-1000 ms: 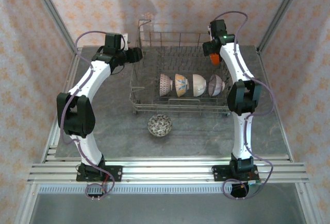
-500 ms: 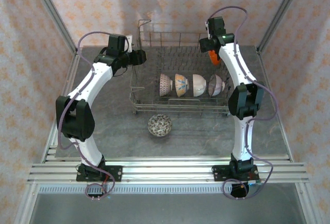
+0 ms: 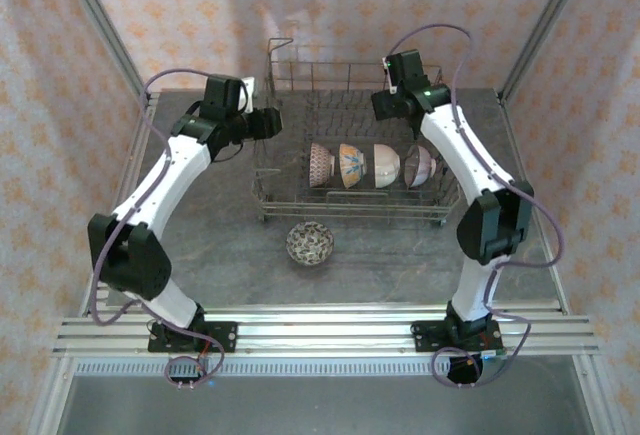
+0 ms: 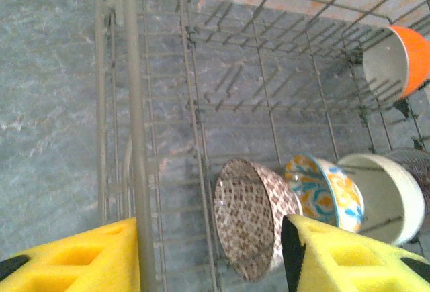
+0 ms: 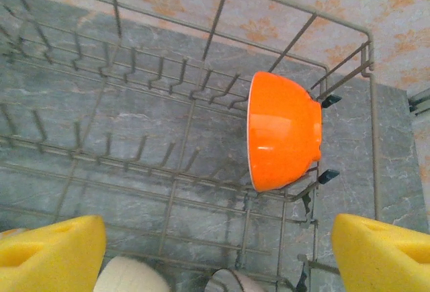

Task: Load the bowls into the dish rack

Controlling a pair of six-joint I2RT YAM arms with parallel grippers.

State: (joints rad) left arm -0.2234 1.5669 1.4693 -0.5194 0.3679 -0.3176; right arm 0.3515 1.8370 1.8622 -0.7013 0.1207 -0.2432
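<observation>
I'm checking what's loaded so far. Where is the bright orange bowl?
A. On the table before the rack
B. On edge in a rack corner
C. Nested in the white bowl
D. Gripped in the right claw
B: the orange bowl stands on edge in a corner of the dish rack, apart from the open right claw.

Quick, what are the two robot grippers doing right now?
Left gripper: jaws open, holding nothing.
Right gripper: jaws open, holding nothing.
</observation>
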